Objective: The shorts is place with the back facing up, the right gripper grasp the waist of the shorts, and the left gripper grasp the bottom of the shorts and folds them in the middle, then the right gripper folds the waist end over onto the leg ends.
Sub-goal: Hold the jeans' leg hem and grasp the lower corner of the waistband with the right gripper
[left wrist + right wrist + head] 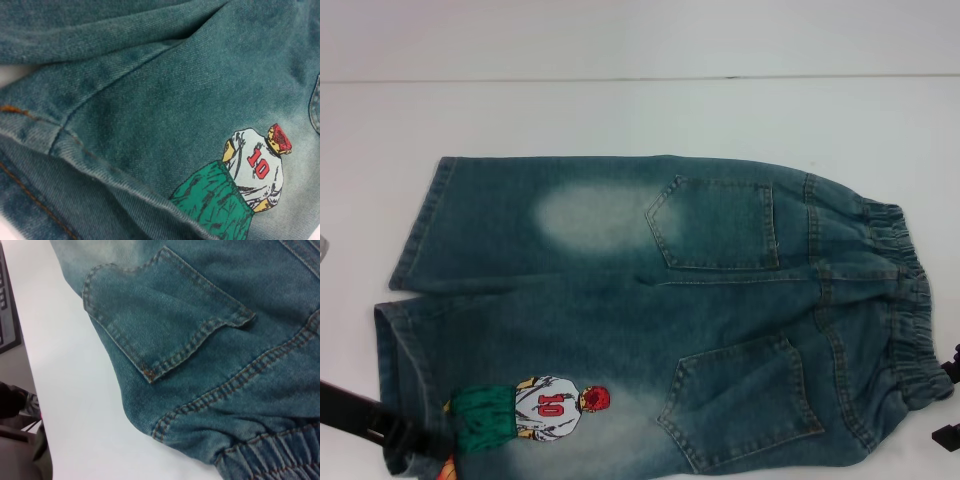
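Here, shorts (650, 310) flat, pockets up

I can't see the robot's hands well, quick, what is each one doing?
Left gripper: at the shorts' leg hem, grip cannot be told.
Right gripper: beside the waistband, open and empty.

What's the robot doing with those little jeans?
It is about to fold a pair of denim shorts lying flat on a white table, back pockets up. The gathered waist points to the robot's right and the leg hems to its left. The left gripper is at the near leg hem beside the cartoon player print. The right gripper is just at the picture's edge by the waist. Nothing is folded yet.
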Controlling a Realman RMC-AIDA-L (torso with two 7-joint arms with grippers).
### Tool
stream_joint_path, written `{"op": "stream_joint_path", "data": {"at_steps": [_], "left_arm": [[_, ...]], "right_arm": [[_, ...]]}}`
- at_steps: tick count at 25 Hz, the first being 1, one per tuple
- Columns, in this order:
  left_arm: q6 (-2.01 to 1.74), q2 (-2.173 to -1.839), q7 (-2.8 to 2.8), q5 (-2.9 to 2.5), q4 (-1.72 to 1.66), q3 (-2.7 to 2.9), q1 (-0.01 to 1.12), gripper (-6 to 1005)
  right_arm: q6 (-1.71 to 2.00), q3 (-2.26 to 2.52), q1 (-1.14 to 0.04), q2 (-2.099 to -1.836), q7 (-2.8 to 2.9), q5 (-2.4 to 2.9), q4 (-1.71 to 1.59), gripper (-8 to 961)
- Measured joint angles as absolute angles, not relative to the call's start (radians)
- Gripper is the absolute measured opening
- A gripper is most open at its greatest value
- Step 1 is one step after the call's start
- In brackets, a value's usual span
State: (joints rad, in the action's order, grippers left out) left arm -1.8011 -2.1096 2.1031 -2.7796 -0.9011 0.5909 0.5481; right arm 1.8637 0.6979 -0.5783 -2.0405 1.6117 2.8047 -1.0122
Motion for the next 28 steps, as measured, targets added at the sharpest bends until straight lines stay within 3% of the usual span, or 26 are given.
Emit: {"op": "stream_joint_path", "data": {"at_steps": [28], "left_arm": [[-1.804,-2.129,2.13,-2.779,-0.9,0.603,0.551,4]], "right_arm": [[1.862,0.694,-0.569,-2.014,1.571,2.739,-0.962,850]]}}
